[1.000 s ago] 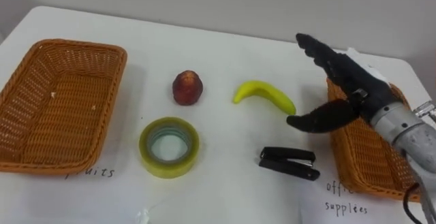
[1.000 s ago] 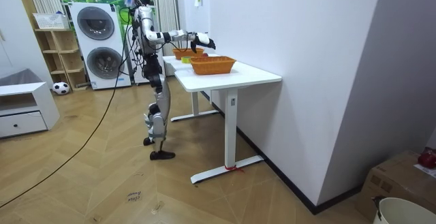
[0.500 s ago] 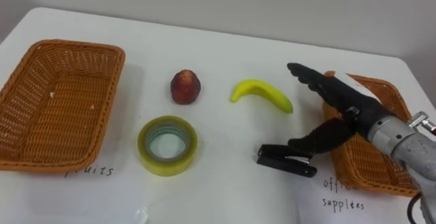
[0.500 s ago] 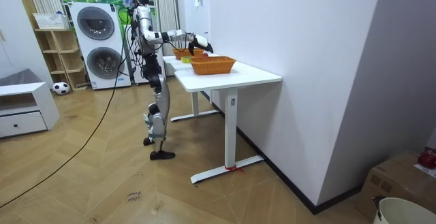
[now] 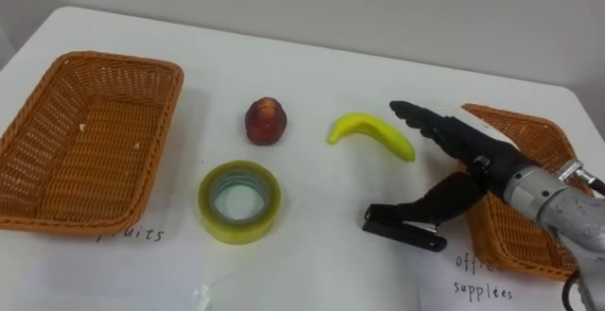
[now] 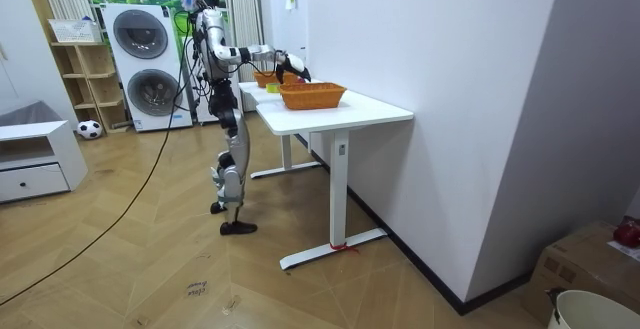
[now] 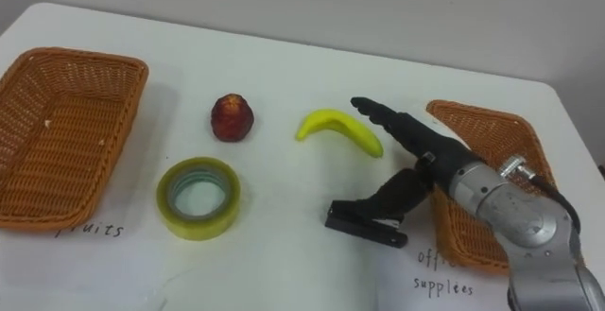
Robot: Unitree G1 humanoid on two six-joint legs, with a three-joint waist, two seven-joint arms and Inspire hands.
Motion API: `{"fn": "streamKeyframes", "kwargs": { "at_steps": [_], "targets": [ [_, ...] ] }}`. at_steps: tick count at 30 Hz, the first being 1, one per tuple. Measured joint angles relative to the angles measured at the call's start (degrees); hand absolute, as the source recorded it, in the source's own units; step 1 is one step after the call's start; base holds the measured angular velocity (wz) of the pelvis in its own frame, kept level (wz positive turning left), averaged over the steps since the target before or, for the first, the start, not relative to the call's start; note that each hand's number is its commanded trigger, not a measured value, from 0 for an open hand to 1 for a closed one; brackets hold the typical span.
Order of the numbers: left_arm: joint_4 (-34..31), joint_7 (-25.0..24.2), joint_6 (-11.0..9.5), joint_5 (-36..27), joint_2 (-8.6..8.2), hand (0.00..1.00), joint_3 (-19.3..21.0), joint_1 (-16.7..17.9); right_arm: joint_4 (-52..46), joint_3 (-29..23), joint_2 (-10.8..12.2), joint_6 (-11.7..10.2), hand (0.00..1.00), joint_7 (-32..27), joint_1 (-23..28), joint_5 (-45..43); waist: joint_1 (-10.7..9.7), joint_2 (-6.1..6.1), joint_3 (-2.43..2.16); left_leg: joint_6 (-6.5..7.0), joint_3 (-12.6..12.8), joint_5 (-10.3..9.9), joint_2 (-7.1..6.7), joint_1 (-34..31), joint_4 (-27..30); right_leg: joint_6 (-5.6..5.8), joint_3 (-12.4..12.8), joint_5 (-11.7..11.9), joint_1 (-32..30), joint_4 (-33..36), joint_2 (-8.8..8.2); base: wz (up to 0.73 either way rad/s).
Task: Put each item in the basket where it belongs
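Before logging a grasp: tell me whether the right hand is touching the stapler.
Cannot tell. In both eye views the thumb of the right hand overlaps the stapler, dark on dark, hiding any gap.

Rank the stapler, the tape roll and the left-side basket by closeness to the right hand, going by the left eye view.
1. Stapler, just below the right hand, by its thumb.
2. Tape roll, mid-table, to the hand's left.
3. Left-side basket, at the table's far left.
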Motion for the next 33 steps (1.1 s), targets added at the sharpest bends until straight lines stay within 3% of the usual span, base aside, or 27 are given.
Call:
{"fn": "streamKeyframes", "kwargs": {
  "at_steps": [16, 23, 33],
  "targets": [
    [-0.65, 0.05, 0.05, 0.09, 0.16, 0.00, -2.23, -0.51, 1.40, 3.82, 0.17, 1.19, 0.00, 5.81, 0.89, -2.27, 0.71, -0.20, 0.27, 0.00, -0.06, 0.00, 0.01, -0.13, -0.13, 0.00, -0.09, 0.00, -0.18, -0.02, 0.03, 0.00],
    [-1.92, 0.05, 0.05, 0.12, 0.18, 0.00, -2.35, -0.68, 2.03, 4.45, 1.31, 1.35, 0.00, 7.54, 1.31, -9.44, 1.56, -0.03, 0.20, 0.00, -0.06, 0.00, 0.02, -0.21, -0.04, 0.00, 0.02, 0.00, -0.25, -0.08, 0.02, 0.00],
    [-2.78, 0.50, 0.05, 1.01, 0.18, 0.00, -2.33, 0.16, 3.31, 4.47, 3.37, 2.42, 0.00, 8.14, 2.08, -11.58, 1.63, 0.23, 0.03, 0.00, -0.05, 0.02, 0.00, 0.03, 0.32, 0.00, 0.05, 0.00, 0.16, -0.05, -0.02, 0.00]
  ]
}}
